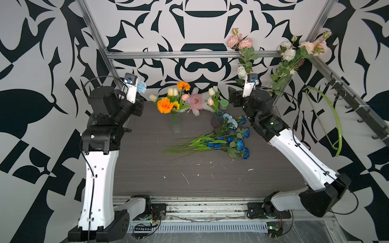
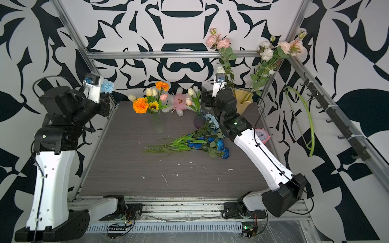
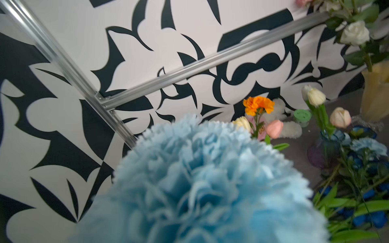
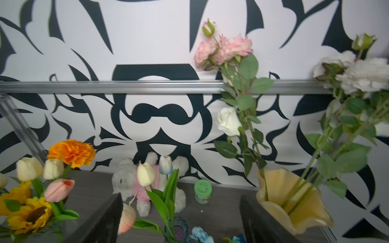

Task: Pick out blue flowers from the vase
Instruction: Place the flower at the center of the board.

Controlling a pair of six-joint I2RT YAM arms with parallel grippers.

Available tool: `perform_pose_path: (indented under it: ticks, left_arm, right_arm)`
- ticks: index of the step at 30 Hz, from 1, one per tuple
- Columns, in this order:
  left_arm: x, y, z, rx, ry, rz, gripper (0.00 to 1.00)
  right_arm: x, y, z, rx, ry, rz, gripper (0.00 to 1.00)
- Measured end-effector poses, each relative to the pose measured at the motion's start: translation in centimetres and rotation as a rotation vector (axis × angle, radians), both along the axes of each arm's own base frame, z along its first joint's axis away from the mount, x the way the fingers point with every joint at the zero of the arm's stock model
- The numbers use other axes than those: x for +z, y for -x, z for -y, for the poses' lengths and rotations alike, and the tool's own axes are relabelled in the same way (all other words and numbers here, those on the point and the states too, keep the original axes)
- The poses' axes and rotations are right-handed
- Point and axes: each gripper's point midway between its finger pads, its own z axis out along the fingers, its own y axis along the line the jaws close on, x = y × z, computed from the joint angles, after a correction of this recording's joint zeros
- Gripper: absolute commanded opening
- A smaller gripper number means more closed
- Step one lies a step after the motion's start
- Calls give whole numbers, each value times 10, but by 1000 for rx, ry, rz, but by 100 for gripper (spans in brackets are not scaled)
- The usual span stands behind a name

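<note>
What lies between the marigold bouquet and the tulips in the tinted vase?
A white plush toy in a pink top lies between the marigold bouquet and the tulips; both top views and the right wrist view show it.

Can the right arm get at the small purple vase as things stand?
Probably yes: the right gripper is open and empty, and the purple vase sits close below it with nothing in between.

A pale-blue carnation (image 3: pixel 202 185), close to the lens and blurred, fills much of the view. Beyond it stand an orange marigold (image 3: pixel 258 104), a pink tulip (image 3: pixel 274 128) and a green-lidded jar (image 3: pixel 302 115). More blue flowers (image 3: pixel 370 218) lie on the grey table (image 3: pixel 299 156) beside a tinted glass vase (image 3: pixel 322 153) holding cream tulips (image 3: pixel 316 96).
</note>
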Motion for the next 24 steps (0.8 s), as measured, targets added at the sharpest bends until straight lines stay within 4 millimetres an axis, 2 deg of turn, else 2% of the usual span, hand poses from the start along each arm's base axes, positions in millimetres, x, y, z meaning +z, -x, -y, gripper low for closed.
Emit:
perform_pose_path:
  ticks: [4,9,13,15,19,21,24]
  left_arm:
    - [-46,16,20,-58,-48,-75,0]
    - [-99,33,78,-216,-134,-157,0]
    - [-137,36,128,-339,-214,-220,0]
    - [-151,31,154,-382,-258,-242,0]
    - [-194,12,208,-466,-345,-304,0]
    - [-219,-1,230,-494,-397,-338,0]
    - [-251,-24,261,-522,-475,-374,0]
  right_arm:
    - [-31,-3,22,-48,-8,-81,85]
    - [-55,-5,32,-62,-23,-145,85]
    - [-67,-2,48,-92,-55,-189,85]
    - [-69,0,59,-114,-78,-200,85]
    - [-77,6,87,-160,-122,-233,88]
    - [-85,8,99,-176,-137,-254,90]
    - [-109,15,115,-191,-154,-312,95]
